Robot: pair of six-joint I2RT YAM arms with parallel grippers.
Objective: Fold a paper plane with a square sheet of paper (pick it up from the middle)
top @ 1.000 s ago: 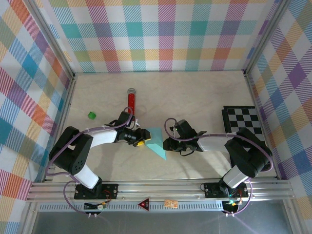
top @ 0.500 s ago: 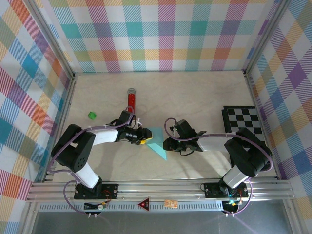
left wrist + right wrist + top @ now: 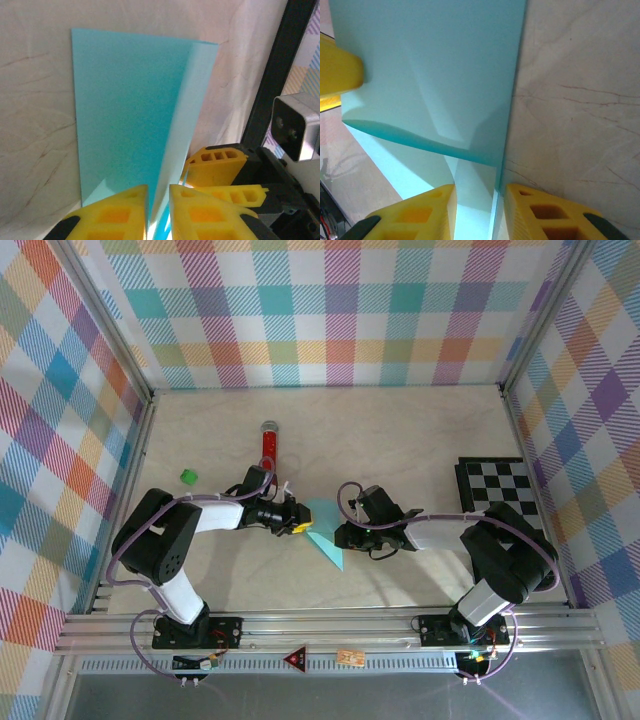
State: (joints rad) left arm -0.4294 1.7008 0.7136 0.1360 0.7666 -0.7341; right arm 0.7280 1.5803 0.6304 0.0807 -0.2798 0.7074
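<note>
In the top view, one folded cyan paper is seen lying on the tabletop at the centre of the frame, its tip pointed toward the lower right. It is flanked by two hands, the left hand on its left edge and the right hand on its right. One red tube, one small green piece and one checkered board are counted here, all set apart from the paper. What cannot be made out from above is given by the wrist views. In the left wrist view a raised flap of the paper is seen caught in the narrow slit of the left hand, whose yellow fingers are pressed almost together on it; the right hand's fingers are seen at the lower right. In the right wrist view the paper's layers are seen rising between the right hand's fingers, which are held somewhat apart; whether the paper is gripped there cannot be told.
</note>
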